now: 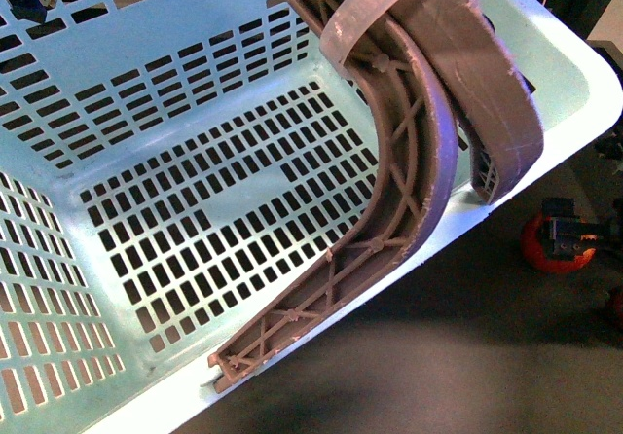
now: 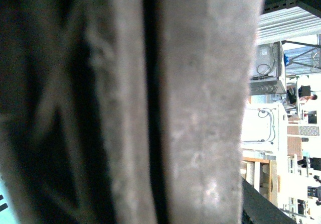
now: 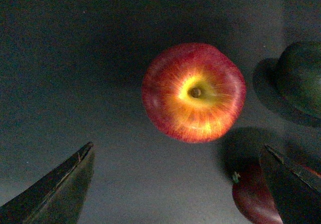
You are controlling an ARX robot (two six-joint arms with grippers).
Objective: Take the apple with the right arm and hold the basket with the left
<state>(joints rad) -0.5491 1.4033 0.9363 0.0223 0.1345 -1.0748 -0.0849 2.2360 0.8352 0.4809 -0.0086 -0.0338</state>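
Step in hand: approach for the apple pick. The basket is tilted, and its 2 handles fill the left wrist view. The left gripper is hidden, so its state cannot be told. The apple sits stem-up on the desk, outside the basket. The right gripper hovers above it, spread. Next: descend, then close across the girth.

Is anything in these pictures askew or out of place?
The basket looks tilted: its rim runs slantwise and its slotted floor faces the front camera. A pale band ties its handles together. The apple looks whole.
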